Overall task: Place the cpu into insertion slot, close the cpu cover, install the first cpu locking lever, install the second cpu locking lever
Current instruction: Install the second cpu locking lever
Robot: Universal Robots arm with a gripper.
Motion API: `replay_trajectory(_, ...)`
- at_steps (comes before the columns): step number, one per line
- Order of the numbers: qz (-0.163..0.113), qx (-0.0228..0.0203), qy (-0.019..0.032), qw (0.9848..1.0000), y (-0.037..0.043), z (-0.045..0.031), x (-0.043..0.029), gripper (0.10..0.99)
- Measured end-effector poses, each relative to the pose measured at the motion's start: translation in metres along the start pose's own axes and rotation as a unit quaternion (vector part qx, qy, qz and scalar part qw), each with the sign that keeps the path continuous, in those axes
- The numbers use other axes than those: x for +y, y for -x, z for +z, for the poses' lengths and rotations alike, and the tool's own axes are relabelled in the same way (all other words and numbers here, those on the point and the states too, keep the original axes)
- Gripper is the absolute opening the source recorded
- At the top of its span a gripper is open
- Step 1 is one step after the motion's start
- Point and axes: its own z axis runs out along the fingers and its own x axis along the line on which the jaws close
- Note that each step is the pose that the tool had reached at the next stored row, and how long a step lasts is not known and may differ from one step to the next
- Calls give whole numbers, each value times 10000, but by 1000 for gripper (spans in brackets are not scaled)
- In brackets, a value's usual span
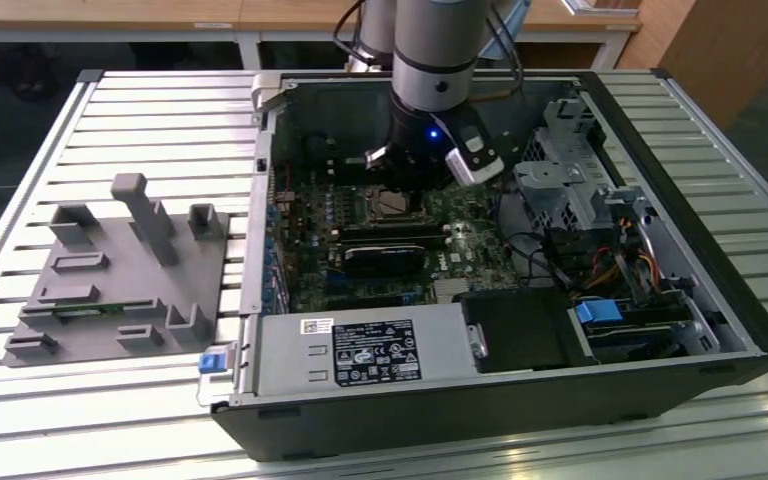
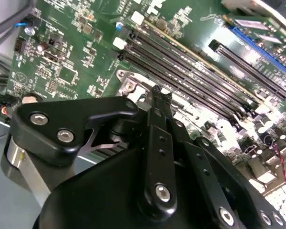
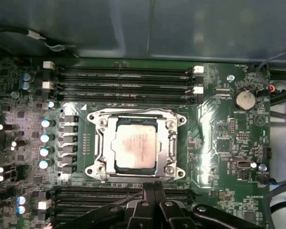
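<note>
Inside the open case (image 1: 704, 300), the clenched, empty claw (image 3: 154, 188) hovers just beside the closed cpu cover (image 3: 101, 143).

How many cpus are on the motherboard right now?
1. The cpu lies inside the cpu cover cut-out, mid-board in the first wrist view; the arm may hide other parts in the exterior view.

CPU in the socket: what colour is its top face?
Pale silvery-tan metal, faintly pinkish; the cpu shows best in the first wrist view.
</note>
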Motion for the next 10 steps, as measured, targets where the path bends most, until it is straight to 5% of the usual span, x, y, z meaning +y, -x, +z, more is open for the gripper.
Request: replay_trajectory(10,3,-1,144,9999,-171,-5,-52,110)
